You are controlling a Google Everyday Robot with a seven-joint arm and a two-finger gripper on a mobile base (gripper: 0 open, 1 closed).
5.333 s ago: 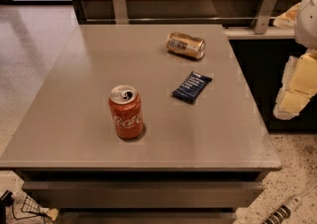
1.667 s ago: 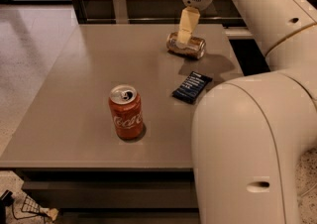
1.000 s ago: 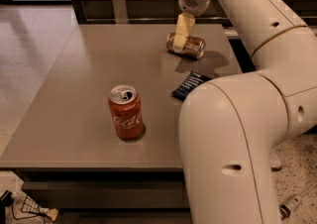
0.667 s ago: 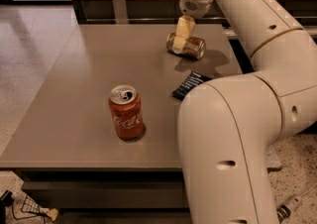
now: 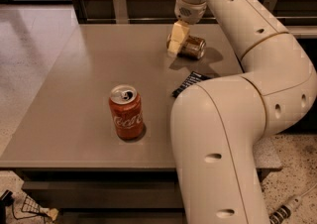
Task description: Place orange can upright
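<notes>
The orange can [image 5: 194, 48] lies on its side at the far right of the grey table [image 5: 74, 79], its silver end facing right. My gripper [image 5: 176, 39] hangs down from the arm and sits at the can's left end, hiding that part of it. The gripper is low, at the can's height. The can rests on the table.
A red Coca-Cola can [image 5: 127, 113] stands upright near the table's front middle. A dark snack packet [image 5: 186, 84] lies flat between the two cans, partly behind my arm [image 5: 233, 119], which fills the right side. A rail with metal brackets [image 5: 118, 1] runs behind the table.
The arm swung in from the right and came over the orange can. In the last second the gripper dropped slightly lower at the can's left end. The can has not moved.
</notes>
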